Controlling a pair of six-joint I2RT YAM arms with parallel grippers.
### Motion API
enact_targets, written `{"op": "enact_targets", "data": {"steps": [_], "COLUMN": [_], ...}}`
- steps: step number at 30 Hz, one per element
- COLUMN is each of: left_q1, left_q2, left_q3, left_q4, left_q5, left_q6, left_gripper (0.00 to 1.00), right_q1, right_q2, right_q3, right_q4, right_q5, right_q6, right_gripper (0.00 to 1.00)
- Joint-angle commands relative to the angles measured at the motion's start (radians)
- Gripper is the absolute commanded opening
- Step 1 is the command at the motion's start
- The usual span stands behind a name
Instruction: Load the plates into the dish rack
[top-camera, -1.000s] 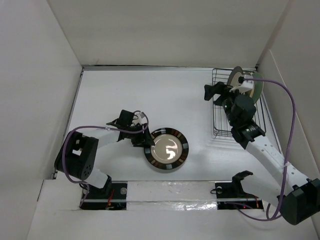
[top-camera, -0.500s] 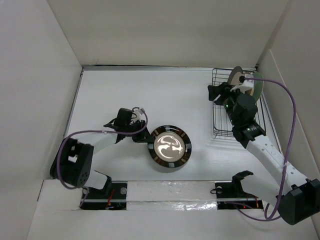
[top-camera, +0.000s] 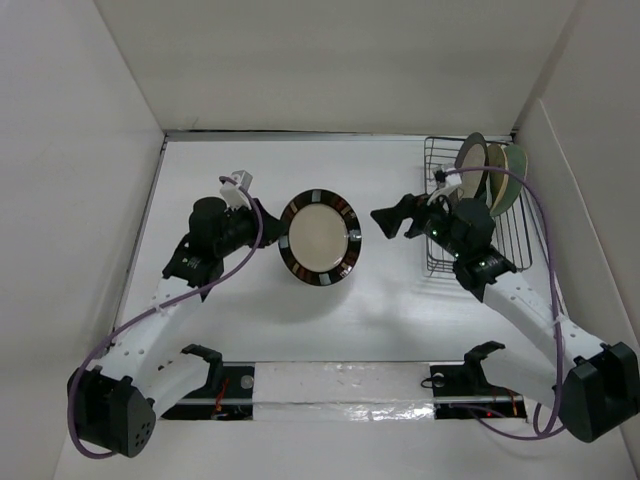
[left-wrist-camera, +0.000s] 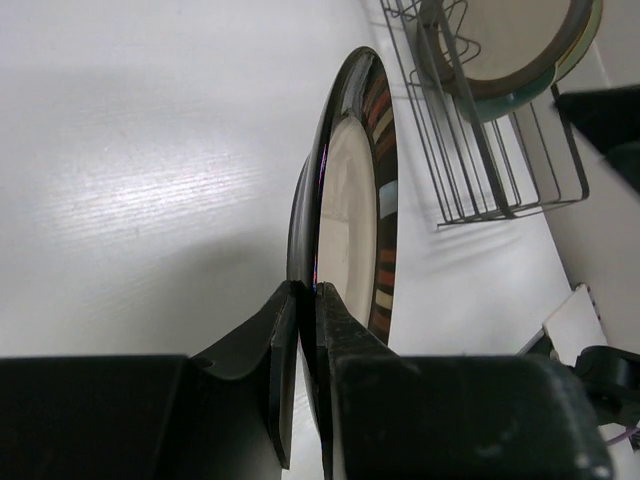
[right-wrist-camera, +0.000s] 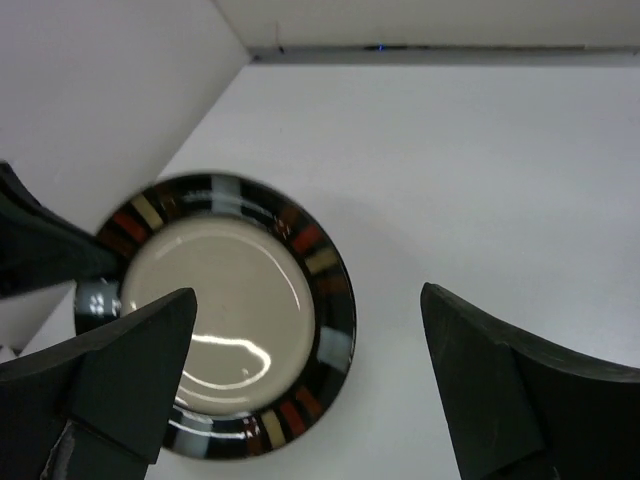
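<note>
The black-and-white striped-rim beige plate (top-camera: 320, 238) is held off the table, tilted slightly, left of centre. My left gripper (top-camera: 281, 236) is shut on its left rim; in the left wrist view the plate (left-wrist-camera: 352, 200) shows edge-on between the shut fingers (left-wrist-camera: 345, 320). My right gripper (top-camera: 392, 219) is open and empty, just right of the plate and facing it; in the right wrist view the plate (right-wrist-camera: 220, 310) lies ahead, between the spread fingers (right-wrist-camera: 130, 370). The dark wire dish rack (top-camera: 447, 262) stands at the back right and holds three upright plates (top-camera: 492, 172) at its far end.
White walls close in the table on the left, back and right (top-camera: 590, 200). The rack also shows in the left wrist view (left-wrist-camera: 480, 190), beyond the plate. A taped front rail (top-camera: 340, 385) runs along the near edge. Purple cables (top-camera: 545, 250) trail from both arms.
My left gripper has lifted the striped-rim plate off the table, tipped it slightly and carried it back. My right gripper has left the rack and swung left toward the plate.
</note>
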Motion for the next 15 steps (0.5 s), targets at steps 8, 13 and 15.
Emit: {"op": "enact_targets", "data": {"steps": [8,13,15], "left_q1": [0.013,0.013,0.013], "left_q2": [-0.09,-0.062,-0.057], "left_q3": [0.092,0.095,0.088], "left_q4": [0.262,0.352,0.393], "left_q5": [0.151,0.304,0.335], "left_q6": [-0.092,-0.157,-0.193], "left_gripper": [0.0,0.0,0.0], "right_q1": [0.004,0.004,0.004], "right_q2": [0.086,0.153,0.184], "right_q3": [-0.09,-0.088,-0.097], "right_q4": [0.148,0.207,0.229], "right_q5": [-0.249,-0.285,-0.308], "right_q6": [0.0,0.022,0.037], "right_gripper": [1.0,0.99,0.99]}}
